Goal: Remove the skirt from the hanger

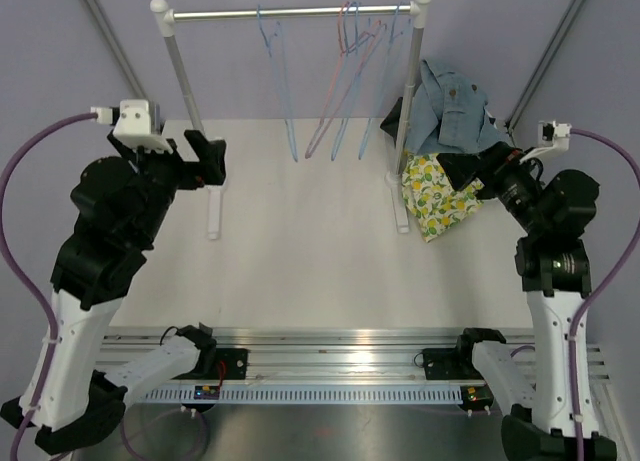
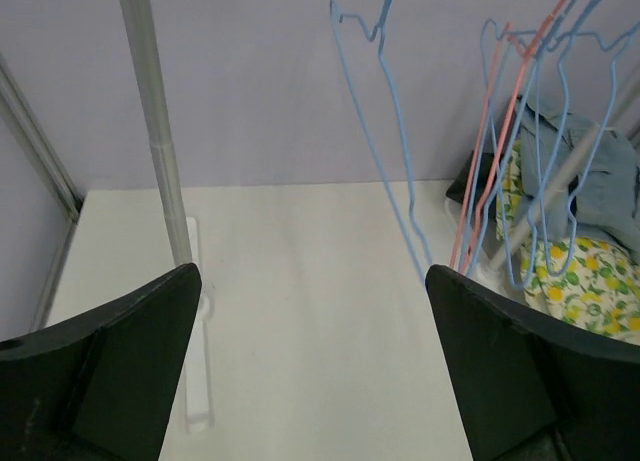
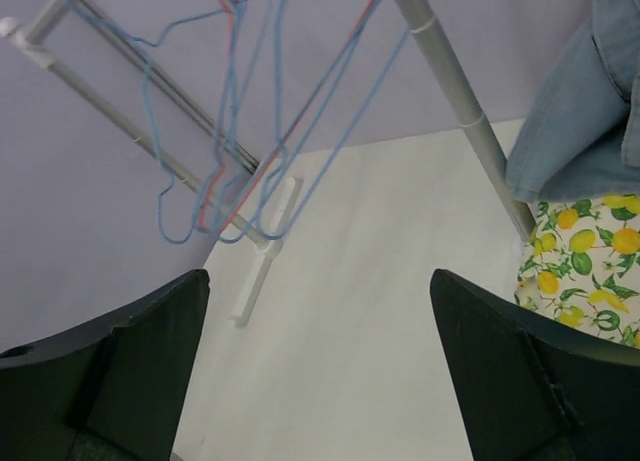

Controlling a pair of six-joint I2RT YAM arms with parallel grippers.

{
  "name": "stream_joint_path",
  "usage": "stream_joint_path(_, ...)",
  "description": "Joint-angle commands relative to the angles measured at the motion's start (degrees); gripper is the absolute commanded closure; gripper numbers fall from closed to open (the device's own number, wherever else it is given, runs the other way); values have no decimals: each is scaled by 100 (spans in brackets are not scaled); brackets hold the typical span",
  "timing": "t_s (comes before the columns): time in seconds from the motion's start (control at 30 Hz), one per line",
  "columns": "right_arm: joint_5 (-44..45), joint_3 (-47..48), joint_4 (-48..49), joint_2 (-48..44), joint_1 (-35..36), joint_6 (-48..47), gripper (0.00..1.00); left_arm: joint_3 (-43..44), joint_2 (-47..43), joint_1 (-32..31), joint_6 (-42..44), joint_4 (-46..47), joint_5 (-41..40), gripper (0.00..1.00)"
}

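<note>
White counter (image 1: 300, 241) under everything, with a clothes rack (image 1: 290, 14) standing across its far half, rail on top between two upright posts. At the near edge, left arm raised toward the rack's left post, left gripper (image 2: 310, 281) with jaws spread wide and holding nothing. On the other side, right gripper (image 3: 320, 281) likewise wide and empty, pointed toward the right post. Denim garment (image 1: 455, 106) bunched against the right post, partly draped over the lemon-print skirt (image 1: 435, 203). Skirt off any hanger, crumpled on the counter at the foot of that post, just ahead of the right gripper. Thin wire hangers (image 1: 340, 91), blue and pink, bare on the rail, one blue hanger (image 1: 281, 81) apart to the left.
</note>
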Motion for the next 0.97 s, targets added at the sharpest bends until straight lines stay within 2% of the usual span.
stream_joint_path(0.0,-469,-135,-151,-902,39,156,1,-1226,-820,-43,-709,-142,564,1)
stream_joint_path(0.07,-286,-188,-780,-1454,74,-185,1,-1783,-1468,-51,-998,-81,670,1)
stream_joint_path(0.1,255,-136,-1150,-1588,161,-361,1,-2299,-1638,-51,-1079,-89,679,1)
stream_joint_path(0.17,1125,-188,-1748,-1922,293,-521,1,-2697,-2103,-51,-1202,-107,758,1)
stream_joint_path(0.27,1604,-451,-2015,-2292,320,-609,1,-3261,-2561,-51,-1255,-160,696,1)
stream_joint_path(0.57,1464,-1120,-1479,-3241,320,-143,0,-4096,-3301,-51,-1299,-151,723,1)
stream_joint_path(0.8,1561,-1111,-1585,-3206,320,-196,1,-4062,-3143,-51,-1167,-204,670,1)
stream_joint_path(0.93,1648,-1129,-1698,-3197,320,-362,0,-3948,-2950,-51,-1132,-379,83,1)
